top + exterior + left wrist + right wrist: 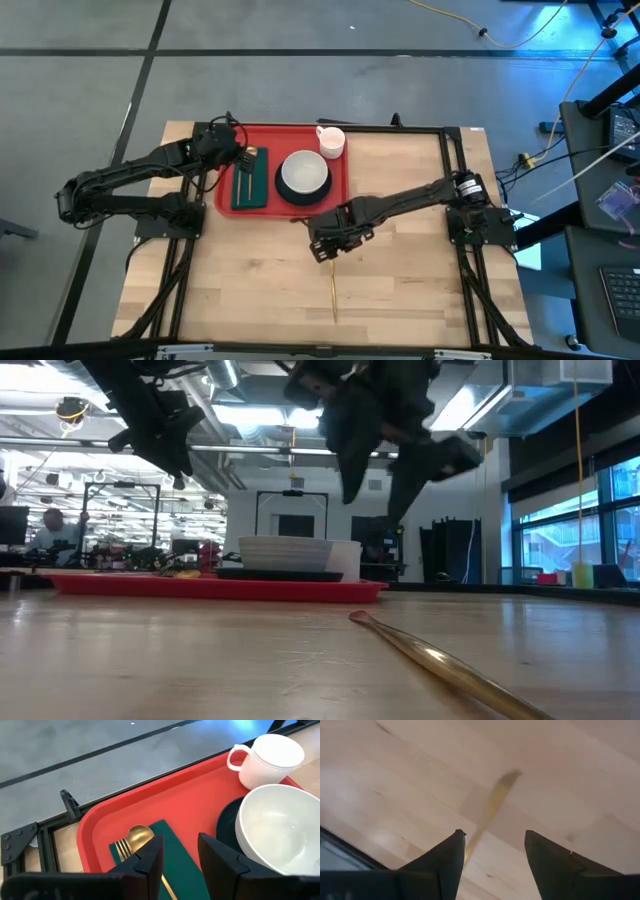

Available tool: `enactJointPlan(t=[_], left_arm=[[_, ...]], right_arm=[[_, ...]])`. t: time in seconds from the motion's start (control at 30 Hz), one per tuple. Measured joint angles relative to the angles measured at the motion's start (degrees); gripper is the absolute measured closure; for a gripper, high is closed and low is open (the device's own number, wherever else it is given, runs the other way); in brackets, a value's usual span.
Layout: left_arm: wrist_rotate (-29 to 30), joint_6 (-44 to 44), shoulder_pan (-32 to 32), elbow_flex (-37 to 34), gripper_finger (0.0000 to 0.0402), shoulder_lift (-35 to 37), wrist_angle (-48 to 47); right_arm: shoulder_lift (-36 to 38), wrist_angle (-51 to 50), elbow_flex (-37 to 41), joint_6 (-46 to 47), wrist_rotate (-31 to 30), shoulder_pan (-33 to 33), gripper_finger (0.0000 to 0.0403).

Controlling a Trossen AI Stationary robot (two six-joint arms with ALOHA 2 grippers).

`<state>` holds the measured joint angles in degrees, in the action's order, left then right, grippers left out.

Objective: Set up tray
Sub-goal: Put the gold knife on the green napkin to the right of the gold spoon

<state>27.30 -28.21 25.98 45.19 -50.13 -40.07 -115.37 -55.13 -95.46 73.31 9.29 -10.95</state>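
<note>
I see the tabletop (250, 280), with the red tray (262, 135) at its far edge, carrying green napkin (250, 185), bowl (303, 173), cup (331, 141). Left gripper (180, 865) hovers over the napkin's spoon (139, 836), jaws spread. Right gripper (495, 855) above a loose gold utensil (333, 290) on bare wood, jaws spread, empty

A gold utensil (440, 660), perhaps a knife, lies before the red tray (215, 588).
</note>
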Motion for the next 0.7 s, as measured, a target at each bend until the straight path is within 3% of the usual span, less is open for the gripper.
enactJointPlan(t=[0.23, 0.5, 0.7], left_arm=[[-0.36, -0.40, 0.00, 0.00, 0.0288, 0.00, 0.00], [-3.83, -8.33, 0.00, -0.02, 0.0288, 0.00, 0.00], [-6.58, -10.12, 0.00, -0.02, 0.0288, 0.00, -0.01]], right_arm=[[0.00, 8.18, 6.51, 0.00, 0.91, -2.52, 0.0196], [0.07, 13.32, 10.02, 2.54, 0.78, -7.79, 0.0196], [0.07, 20.38, 12.55, 6.96, -5.76, -10.73, 0.0197]])
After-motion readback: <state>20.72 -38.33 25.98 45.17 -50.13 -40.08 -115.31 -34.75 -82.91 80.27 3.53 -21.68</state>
